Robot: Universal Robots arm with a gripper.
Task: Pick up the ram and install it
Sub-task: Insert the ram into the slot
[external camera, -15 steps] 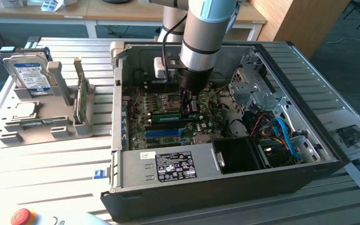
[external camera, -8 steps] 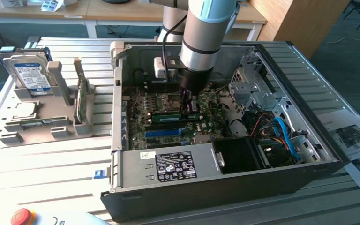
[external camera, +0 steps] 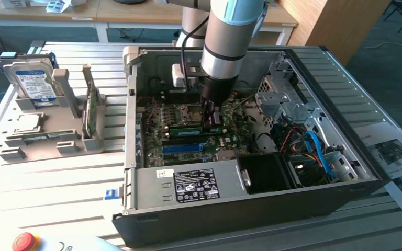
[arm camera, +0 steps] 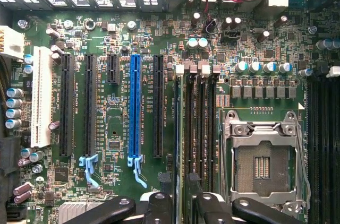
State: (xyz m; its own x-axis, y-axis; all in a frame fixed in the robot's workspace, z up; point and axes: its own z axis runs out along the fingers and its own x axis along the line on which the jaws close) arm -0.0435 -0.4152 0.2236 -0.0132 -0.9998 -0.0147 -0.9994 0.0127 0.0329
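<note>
The ram (arm camera: 177, 128) is a thin green stick seen edge-on, standing in a memory slot on the motherboard (arm camera: 106, 192) beside the dark empty slots. In the exterior view the ram (external camera: 186, 127) lies as a green strip just to the left of the fingers, inside the open computer case (external camera: 257, 209). My gripper (arm camera: 182, 210) hovers over one end of the stick. Its black fingers (arm camera: 159, 205) stand apart on either side of the stick, so it is open. From outside, the gripper (external camera: 211, 117) reaches straight down into the case.
The processor socket (arm camera: 263, 165) lies beside the memory slots, and a blue card slot (arm camera: 134, 110) lies on the other side. A grey holder (external camera: 54, 141) on the exterior view's left carries a hard drive (external camera: 32, 78), a processor chip (external camera: 28, 123) and another green stick (external camera: 89, 110). A red button (external camera: 24, 241) sits near the front.
</note>
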